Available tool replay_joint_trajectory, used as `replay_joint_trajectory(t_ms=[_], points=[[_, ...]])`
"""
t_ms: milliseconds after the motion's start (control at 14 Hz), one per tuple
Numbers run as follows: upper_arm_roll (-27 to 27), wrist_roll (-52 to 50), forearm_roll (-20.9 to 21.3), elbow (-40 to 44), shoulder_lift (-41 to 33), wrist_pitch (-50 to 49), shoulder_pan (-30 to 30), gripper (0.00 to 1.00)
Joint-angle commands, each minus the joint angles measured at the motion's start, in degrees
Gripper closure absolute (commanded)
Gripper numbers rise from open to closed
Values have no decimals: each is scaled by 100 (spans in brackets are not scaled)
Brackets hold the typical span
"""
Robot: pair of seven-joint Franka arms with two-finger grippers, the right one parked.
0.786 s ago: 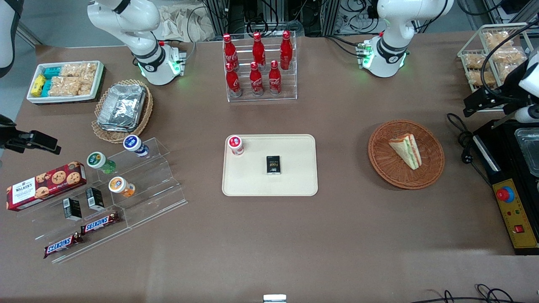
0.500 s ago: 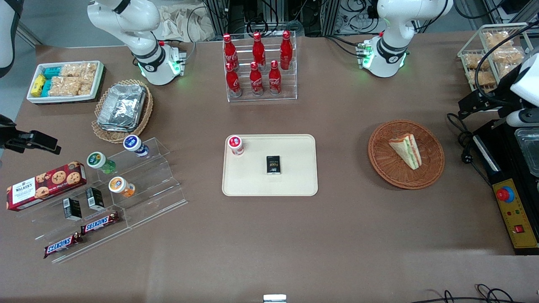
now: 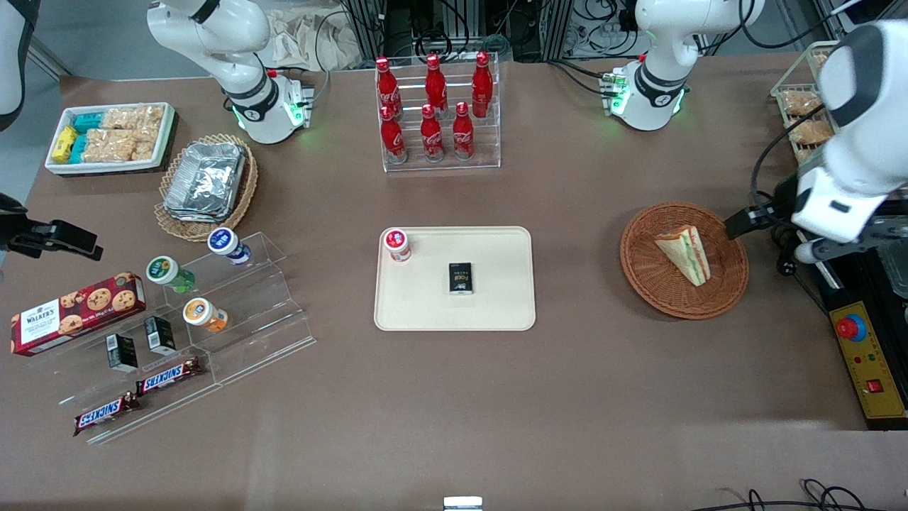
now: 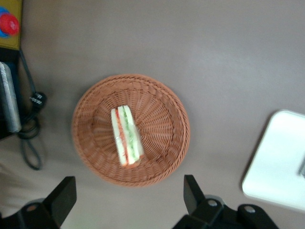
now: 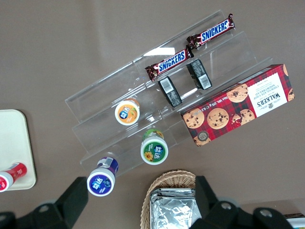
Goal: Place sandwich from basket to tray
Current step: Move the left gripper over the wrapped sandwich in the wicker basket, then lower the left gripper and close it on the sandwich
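The sandwich (image 3: pixel 684 253), a white-bread wedge with green, orange and red layers, lies in the round reddish-brown wicker basket (image 3: pixel 656 284). The left wrist view shows the same sandwich (image 4: pixel 126 136) lying in the basket (image 4: pixel 162 119). My left gripper (image 4: pixel 127 200) hangs open and empty high above the table, just off the basket's rim toward the working arm's end. In the front view its black fingers poke out from under the white left arm (image 3: pixel 848 170). The beige tray (image 3: pixel 496 301) lies mid-table, toward the parked arm's end from the basket; the wrist view catches one corner of the tray (image 4: pixel 281 162).
A red-capped bottle (image 3: pixel 397 245) and a small black box (image 3: pixel 461 277) sit on the tray. A black control box with a red button (image 3: pixel 869 355) and cables (image 3: pixel 780 241) lie beside the basket. A rack of cola bottles (image 3: pixel 436 113) stands farther back.
The left arm has swung in from the table's end toward the basket and nearer the front camera. The sandwich and basket have not moved.
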Motion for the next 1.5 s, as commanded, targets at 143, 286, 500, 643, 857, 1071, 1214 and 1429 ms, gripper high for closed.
replay_joint_trajectory(t_ms=[143, 286, 500, 643, 857, 1071, 1214, 1429], points=[[59, -906, -21, -1892, -488, 1512, 96, 0], [59, -1294, -21, -2374, -365, 2326, 96, 0], [59, -1559, -21, -2921, -58, 3348, 105, 0], [59, -1550, -13, -3131, 197, 3866, 105, 0], [68, -1506, -4, -3317, 698, 4588, 105, 11], [68, -1506, -4, -3317, 831, 4687, 105, 100], [111, -1480, -12, -3239, 761, 4564, 113, 100], [173, -1340, -4, -2836, 306, 3557, 105, 100]])
